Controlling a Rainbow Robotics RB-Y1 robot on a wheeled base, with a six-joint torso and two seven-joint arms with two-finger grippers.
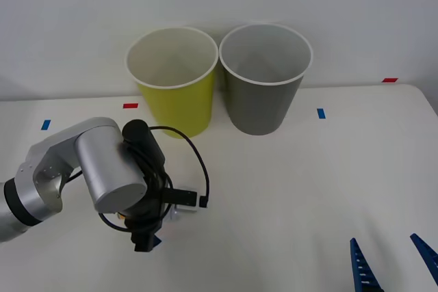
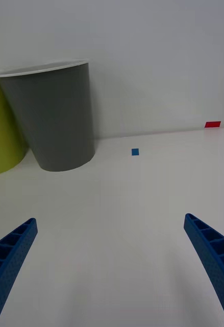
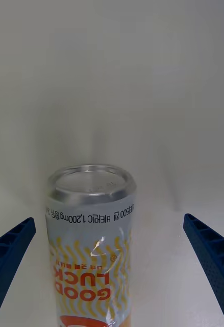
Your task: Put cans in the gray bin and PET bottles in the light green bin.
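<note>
The left hand [image 3: 112,276] hangs low over the near left part of the white worktop [image 1: 294,182], well in front of the tall tapered yellow-green bin with white rim [image 1: 173,83], its blue ribbed fingers [image 3: 9,255] spread wide. In the left wrist view the slim orange-and-cream drink can with silver ends [image 3: 90,240] lies between those fingers, touching neither, with open worktop on both sides of it. The yellow-green bin stands at the far edge by the wall, and the tall dark gray bin with white rim [image 1: 263,80] stands just beside it on its right, the two rims nearly touching. Right of the gray bin the worktop is bare up to its rounded far right corner. The right hand [image 1: 393,264] rests at the near right, well apart from the gray bin, fingers wide apart and holding nothing.
</note>
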